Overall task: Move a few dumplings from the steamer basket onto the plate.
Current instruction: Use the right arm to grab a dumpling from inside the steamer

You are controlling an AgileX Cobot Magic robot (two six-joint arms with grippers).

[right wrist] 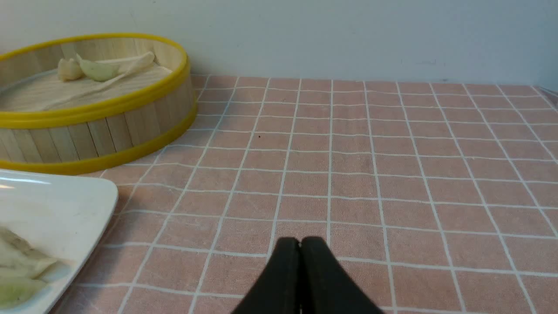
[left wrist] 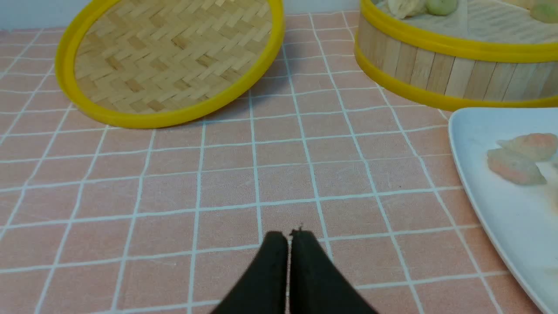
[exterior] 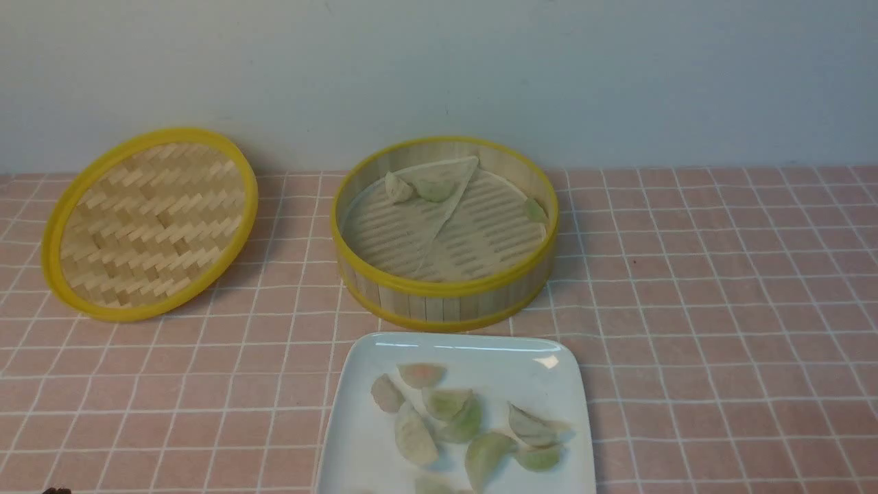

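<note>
Lying on the white plate is a group of pale and greenish dumplings. The steamer basket stands just behind the plate, and three more dumplings are inside it: two near together at the back left, one by the right wall. The left pincer is closed and it holds nothing; the right pincer is closed also, with nothing between its tips. I can read no writing or label on these things.

Both hands have dark, tapering fingers.
</note>
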